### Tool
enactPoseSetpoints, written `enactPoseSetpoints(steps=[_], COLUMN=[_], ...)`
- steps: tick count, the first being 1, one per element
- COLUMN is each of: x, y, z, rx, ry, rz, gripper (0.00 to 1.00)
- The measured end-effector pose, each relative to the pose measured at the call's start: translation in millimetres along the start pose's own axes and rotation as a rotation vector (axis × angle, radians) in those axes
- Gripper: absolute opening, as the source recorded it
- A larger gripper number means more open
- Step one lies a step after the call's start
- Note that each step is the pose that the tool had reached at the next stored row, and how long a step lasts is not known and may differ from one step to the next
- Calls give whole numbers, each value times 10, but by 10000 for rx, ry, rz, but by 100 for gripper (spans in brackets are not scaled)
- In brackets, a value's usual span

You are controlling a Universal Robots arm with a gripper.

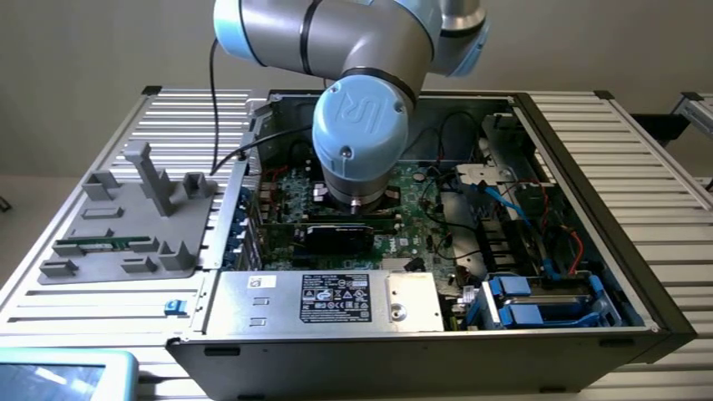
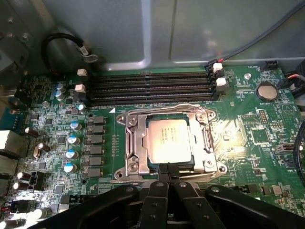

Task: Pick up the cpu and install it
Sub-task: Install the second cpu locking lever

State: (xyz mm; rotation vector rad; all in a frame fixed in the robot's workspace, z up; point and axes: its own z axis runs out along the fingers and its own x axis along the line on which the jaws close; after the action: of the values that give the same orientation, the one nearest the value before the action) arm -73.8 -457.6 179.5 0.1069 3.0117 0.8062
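The cpu (image 2: 169,140), a silvery square chip with a thin tan rim, lies flat inside the open metal frame of the socket (image 2: 134,152) on the green motherboard (image 2: 248,129). My gripper (image 2: 167,168) is shut, its two black fingers (image 2: 157,200) pressed together. Their tips meet right at the chip's near edge, but they do not pinch it. In the exterior view the arm's blue wrist (image 1: 359,134) reaches down into the open computer case (image 1: 579,200) over the board.
Several empty black memory slots (image 2: 152,86) run along the board beyond the socket. A grey fixture tray (image 1: 134,217) holding a green memory stick (image 1: 100,245) sits at the exterior view's left. The power supply (image 1: 323,299) and blue drive bays (image 1: 535,301) fill the case's front.
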Motion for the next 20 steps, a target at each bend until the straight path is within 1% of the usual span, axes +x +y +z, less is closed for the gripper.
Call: enactPoseSetpoints(steps=[3, 10, 13, 15, 18, 20], x=[1, 19, 22, 22, 25, 26], y=[6, 7, -3, -11, -26, -32], z=[14, 19, 15, 3, -2, -7], rx=[-14, -16, -22, -8, -23, -19], ry=[-2, -5, -5, -3, -10, -8], rz=[-1, 4, 3, 5, 0, 0], gripper=[9, 9, 9, 9, 9, 9])
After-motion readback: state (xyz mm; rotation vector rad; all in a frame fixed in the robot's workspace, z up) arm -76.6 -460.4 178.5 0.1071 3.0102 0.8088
